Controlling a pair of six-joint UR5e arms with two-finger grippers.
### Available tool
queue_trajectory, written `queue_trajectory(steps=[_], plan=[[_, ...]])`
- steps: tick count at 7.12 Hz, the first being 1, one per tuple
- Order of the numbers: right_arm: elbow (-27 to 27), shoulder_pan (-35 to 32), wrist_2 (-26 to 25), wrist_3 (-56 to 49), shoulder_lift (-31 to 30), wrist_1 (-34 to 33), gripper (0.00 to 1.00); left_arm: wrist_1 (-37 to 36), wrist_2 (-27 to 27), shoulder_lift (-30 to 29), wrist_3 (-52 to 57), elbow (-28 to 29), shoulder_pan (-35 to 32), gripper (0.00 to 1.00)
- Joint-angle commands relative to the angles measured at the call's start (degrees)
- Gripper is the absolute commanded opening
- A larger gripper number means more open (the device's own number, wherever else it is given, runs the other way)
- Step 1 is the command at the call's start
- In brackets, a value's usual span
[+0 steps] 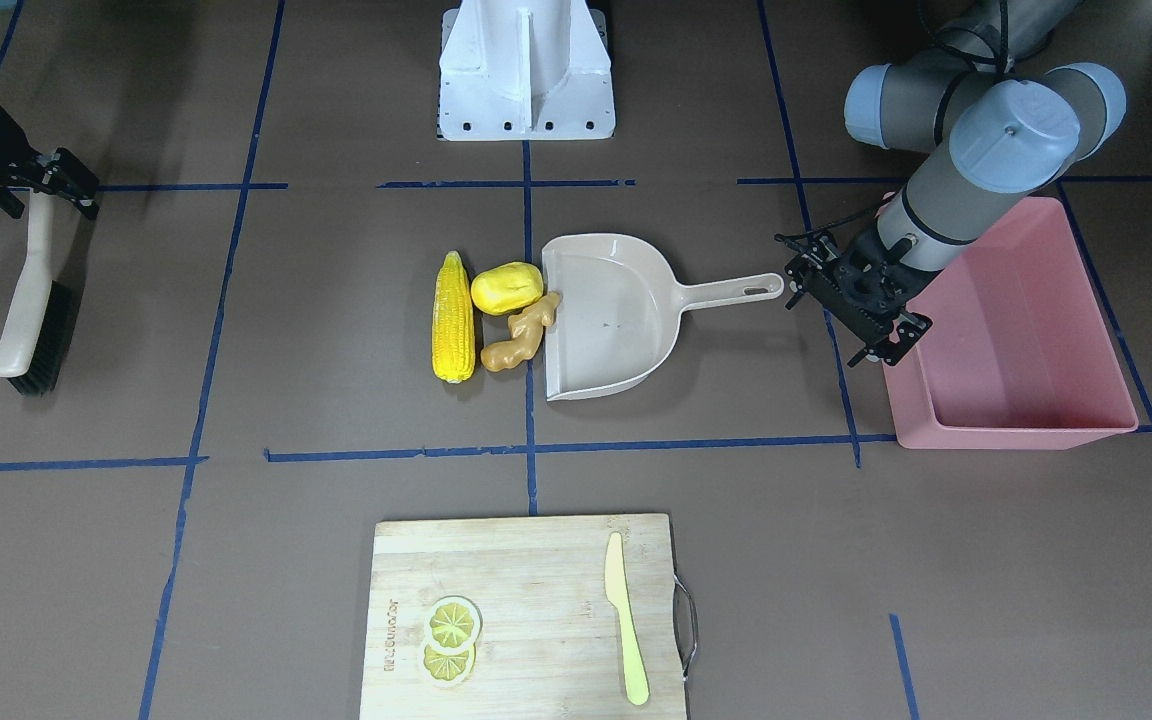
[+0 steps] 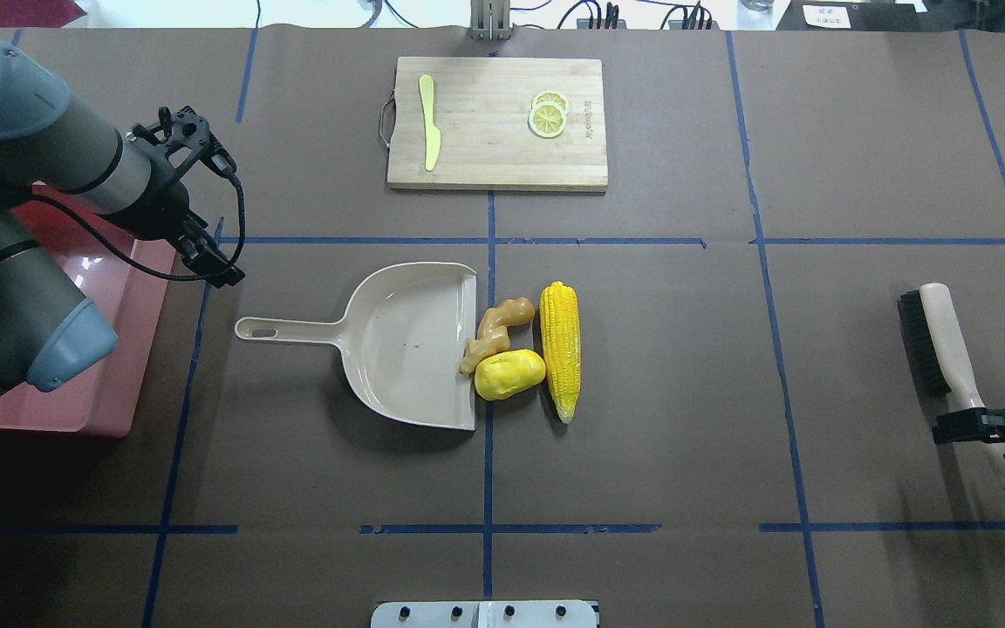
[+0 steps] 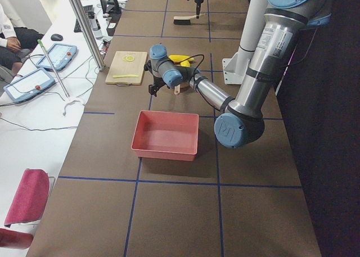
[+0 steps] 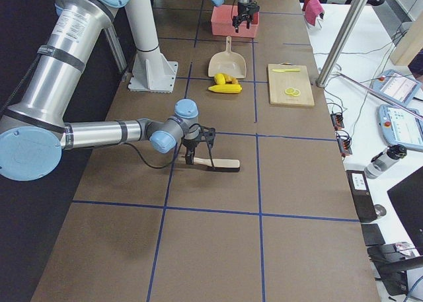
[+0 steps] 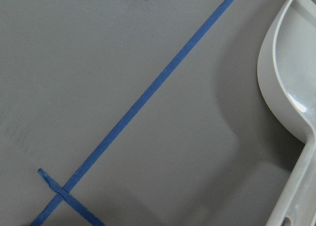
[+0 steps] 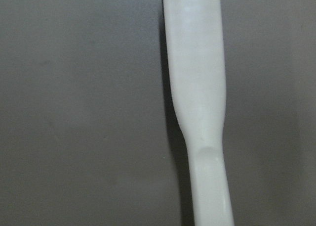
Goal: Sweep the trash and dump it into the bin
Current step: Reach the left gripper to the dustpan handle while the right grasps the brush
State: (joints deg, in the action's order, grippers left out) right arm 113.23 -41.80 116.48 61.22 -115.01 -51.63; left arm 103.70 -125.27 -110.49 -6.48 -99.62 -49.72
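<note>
The left claw (image 1: pixel 841 310) hangs over the counter (image 1: pixel 236 560) with its fingers spread and nothing between them. Just beside it, towards the middle of the counter, is the tip of the beige dustpan's (image 1: pixel 616 330) handle, close but not touching. On its other side, partly under the left arm, stands the pink bin (image 1: pixel 1026 340), with nothing showing inside it.

The trash lies beyond the dustpan from this claw, so the pan sits between them. The ginger root (image 1: pixel 521 335) rests against the pan's open lip, and the yellow potato-like lump (image 1: pixel 506 288) is right at that lip, beside the ginger. The corn cob (image 1: pixel 453 318) lies along the far side of both, parallel to the lip and close against the lump.

Well away at the opposite end, the right claw (image 1: pixel 44 195) hovers above the pale handle of a brush (image 1: pixel 31 310) lying on the counter, bristles (image 1: pixel 51 340) off to one side. The fingers are open, not pinching the handle.

Off to the operators' side of the trash, apart from both claws, a wooden cutting board (image 1: pixel 536 590) carries two lemon slices (image 1: pixel 451 640) and a pale green knife (image 1: pixel 626 620).
</note>
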Motion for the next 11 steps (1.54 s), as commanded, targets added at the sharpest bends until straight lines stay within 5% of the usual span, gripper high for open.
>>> queue_trajectory(steps=[1,3,5,8,11], plan=[[-1.35,0.49,-0.38,0.48,-0.39,1.01,0.96,0.01,0.02,-0.34,-0.73,0.04,0.59,1.00],[-1.79,0.49,0.06,0.48,-0.48,1.01,0.27,0.10,0.11,-0.52,-0.64,-0.05,0.68,1.00],[-1.44,0.23,0.41,0.30,-0.57,1.18,0.04,0.36,0.20,-0.61,1.28,-0.31,1.73,1.00],[5.75,2.58,1.47,0.39,1.35,0.66,0.00,-0.25,0.29,-2.09,15.23,-0.75,4.45,1.00],[6.04,6.63,1.03,0.48,8.02,0.31,0.00,-5.50,1.33,-4.02,24.67,-0.84,7.08,0.99]])
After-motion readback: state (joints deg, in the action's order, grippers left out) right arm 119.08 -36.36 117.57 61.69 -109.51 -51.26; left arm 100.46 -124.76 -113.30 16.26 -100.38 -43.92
